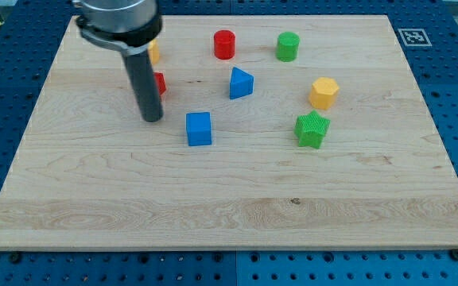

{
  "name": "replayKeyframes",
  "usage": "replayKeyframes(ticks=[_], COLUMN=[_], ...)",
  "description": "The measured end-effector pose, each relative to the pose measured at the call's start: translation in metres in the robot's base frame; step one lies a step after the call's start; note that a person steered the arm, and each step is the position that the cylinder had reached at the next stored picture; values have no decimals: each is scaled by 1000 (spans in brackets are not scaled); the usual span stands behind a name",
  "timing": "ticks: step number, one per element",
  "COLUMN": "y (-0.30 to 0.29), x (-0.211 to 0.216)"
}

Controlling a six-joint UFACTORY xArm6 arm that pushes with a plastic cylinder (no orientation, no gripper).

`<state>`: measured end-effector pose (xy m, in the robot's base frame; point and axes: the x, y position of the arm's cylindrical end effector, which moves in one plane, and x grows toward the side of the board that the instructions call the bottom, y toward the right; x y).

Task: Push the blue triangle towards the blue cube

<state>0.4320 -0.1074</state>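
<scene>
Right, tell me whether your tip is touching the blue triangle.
No: my tip stands apart, to the view's left of both the blue triangle and the blue cube.

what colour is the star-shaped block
Green: the star-shaped block shows clearly in the camera view.

On the pale wooden board (94, 199), the blue plastic triangle (241, 83) sits above and right of the blue plastic cube (199, 129), apart from it. My tip (152, 119) rests left of the cube, near it (a red block (160, 83) lies partly hidden behind the rod).
</scene>
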Motion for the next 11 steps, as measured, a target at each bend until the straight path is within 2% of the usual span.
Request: replayKeyframes(ticks=[1,2,4,5,6,8,9,11], y=[35,41,65,121,159,159,155,152], x=[-3,-27,-96,-107,-107,-64,-60,-85])
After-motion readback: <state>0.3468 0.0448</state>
